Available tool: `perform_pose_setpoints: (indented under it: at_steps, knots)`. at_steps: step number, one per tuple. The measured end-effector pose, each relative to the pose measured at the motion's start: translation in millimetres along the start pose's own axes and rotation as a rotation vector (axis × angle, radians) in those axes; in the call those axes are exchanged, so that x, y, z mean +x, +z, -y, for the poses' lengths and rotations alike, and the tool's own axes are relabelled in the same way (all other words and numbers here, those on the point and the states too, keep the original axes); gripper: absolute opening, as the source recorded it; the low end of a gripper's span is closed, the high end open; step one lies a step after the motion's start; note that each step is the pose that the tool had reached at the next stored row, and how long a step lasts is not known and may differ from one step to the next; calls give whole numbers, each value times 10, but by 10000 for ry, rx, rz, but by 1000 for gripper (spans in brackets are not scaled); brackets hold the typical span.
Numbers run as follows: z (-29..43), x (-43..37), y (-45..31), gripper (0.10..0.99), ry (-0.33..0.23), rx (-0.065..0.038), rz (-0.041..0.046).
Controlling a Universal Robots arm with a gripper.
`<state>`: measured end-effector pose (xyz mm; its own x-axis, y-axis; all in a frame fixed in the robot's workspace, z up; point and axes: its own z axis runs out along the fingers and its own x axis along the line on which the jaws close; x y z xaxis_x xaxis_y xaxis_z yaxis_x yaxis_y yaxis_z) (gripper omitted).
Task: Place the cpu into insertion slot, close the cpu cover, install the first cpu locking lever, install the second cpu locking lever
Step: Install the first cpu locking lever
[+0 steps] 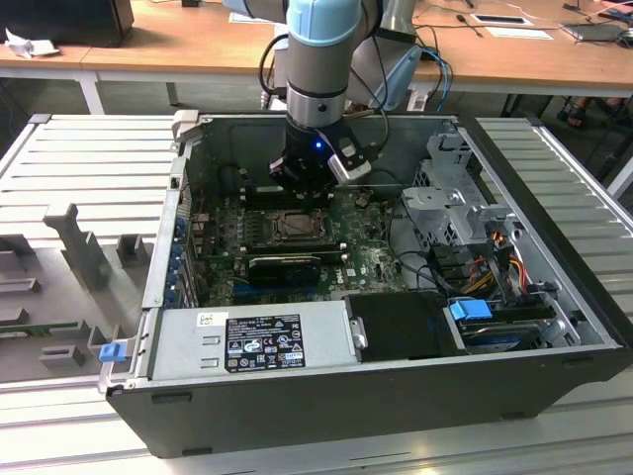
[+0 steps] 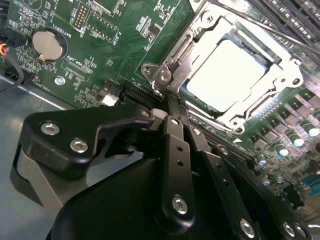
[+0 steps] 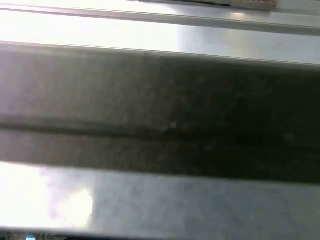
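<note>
Silvery cpu cover lies shut over the cpu — just beyond the clenched, empty claw.

Wooden desks behind (cluttered); ribbed grey metal bench.

A: Where do the fingers sit?
B: Pressed together, tips at the socket's corner by the lever hook.
A: And past them?
B: The cpu lies framed under the cpu cover.
</note>
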<state>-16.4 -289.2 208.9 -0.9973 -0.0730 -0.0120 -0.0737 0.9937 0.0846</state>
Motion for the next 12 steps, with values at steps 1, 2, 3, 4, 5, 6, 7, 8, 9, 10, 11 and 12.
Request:
perform_pose_setpoints:
  at_steps: [1, 2, 3, 4, 5, 6, 7, 8, 9, 10, 11, 12]
  knots:
    - [-3, 0, -38, 106, 0, 14, -3]
    - [-6, 0, -76, 106, 2, 26, -3]
    - [-7, 0, -84, 106, 2, 35, -4]
    - [-7, -1, -83, 106, 1, 35, -2]
    - [-4, 0, -85, 106, 2, 38, -3]
    - [1, 1, -86, 106, 2, 39, -4]
    - [4, 1, -86, 106, 2, 39, -4]
    - [7, 1, -86, 106, 2, 39, -3]
    - [9, 1, -86, 106, 2, 38, -4]
    - [12, 1, -87, 106, 1, 39, -4]
    - [15, 1, -87, 106, 1, 39, -4]
    - [17, 2, -86, 106, 3, 39, -4]
